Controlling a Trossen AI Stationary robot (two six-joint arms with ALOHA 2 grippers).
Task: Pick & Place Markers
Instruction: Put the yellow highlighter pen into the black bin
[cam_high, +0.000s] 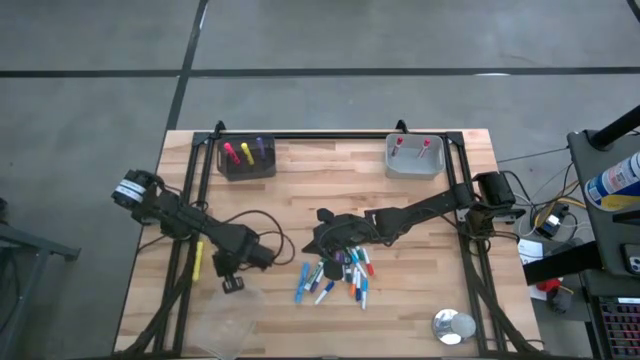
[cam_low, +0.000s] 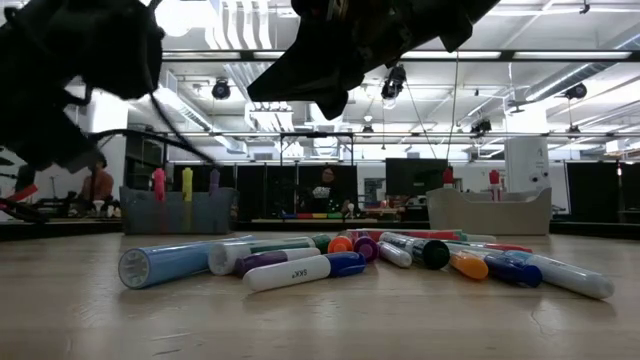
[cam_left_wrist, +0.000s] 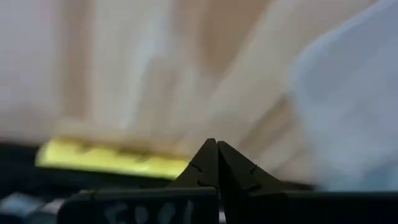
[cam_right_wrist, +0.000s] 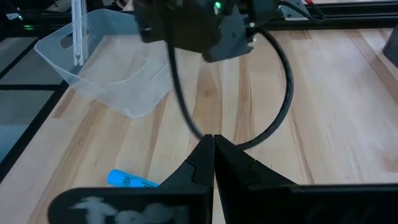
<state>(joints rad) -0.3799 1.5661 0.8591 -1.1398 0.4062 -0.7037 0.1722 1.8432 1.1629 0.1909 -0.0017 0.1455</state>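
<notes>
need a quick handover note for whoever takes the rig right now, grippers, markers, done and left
Left gripper: shut, empty, low over the table's left side, beside a lone yellow marker at the left edge.
Right gripper: shut, empty, over the left end of the marker pile.
Done: three markers stand in the dark bin, two in the grey bin.
Left: the pile mid-table plus the lone yellow one. A clear bin lies at the near left; I cannot tell if anything is in it.

Overhead cam straight down, low cam table-level; shared: markers (cam_high: 337, 277).
</notes>
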